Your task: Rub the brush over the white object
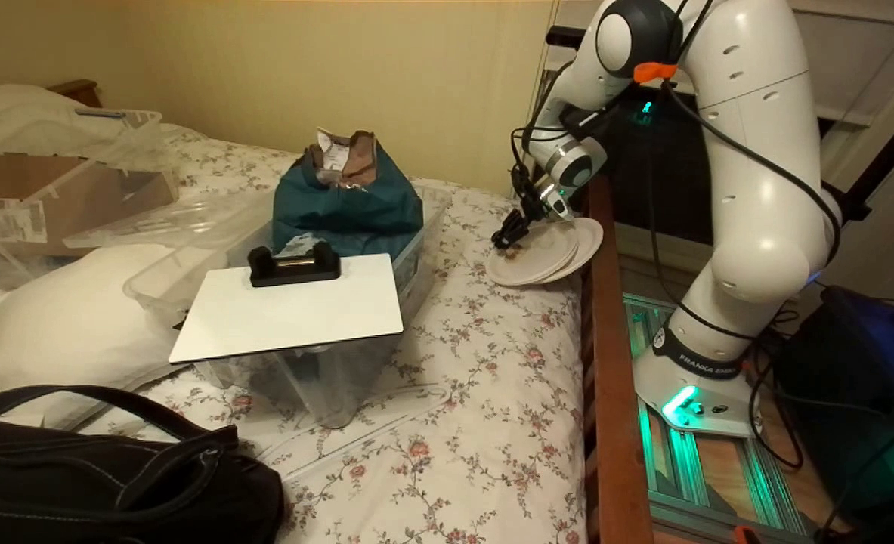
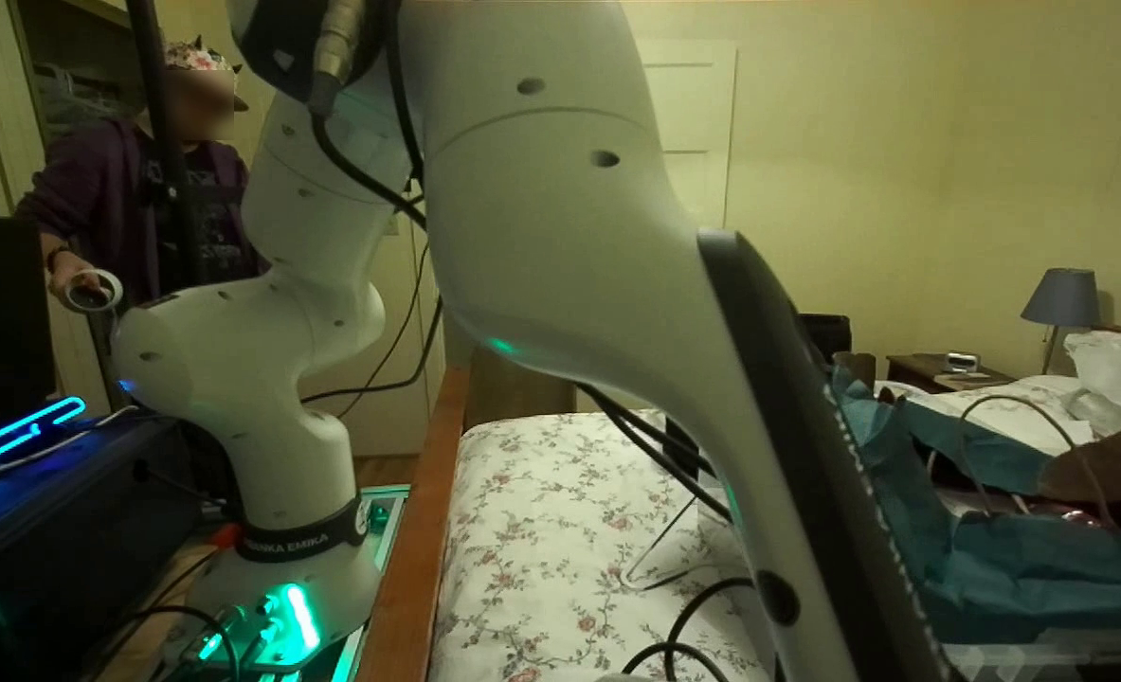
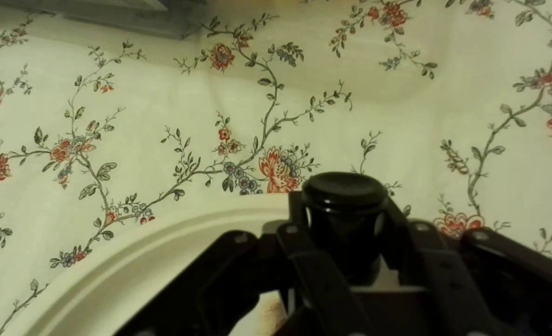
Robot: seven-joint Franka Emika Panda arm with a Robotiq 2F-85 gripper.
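The white object is an off-white round plate point(image 1: 533, 266) with a raised rim, lying on the bed by the wooden rail and overlapping a second similar plate point(image 1: 589, 240). Brownish marks show on its surface. Its rim also shows in the wrist view point(image 3: 117, 275). My gripper point(image 1: 510, 230) is tilted down over the plate's far-left part in an exterior view. In the wrist view my gripper point(image 3: 345, 228) is shut on the brush point(image 3: 344, 198), a stubby black cylinder with a round top. The brush's lower end is hidden, so I cannot tell whether it touches the plate.
A wooden rail point(image 1: 605, 378) runs along the bed edge beside the plates. A plastic bin with a teal bag point(image 1: 344, 211) stands nearby. A white board point(image 1: 288, 321) carries a black device point(image 1: 295, 270). A black handbag point(image 1: 114, 476) lies in front. A person point(image 2: 171, 189) stands behind.
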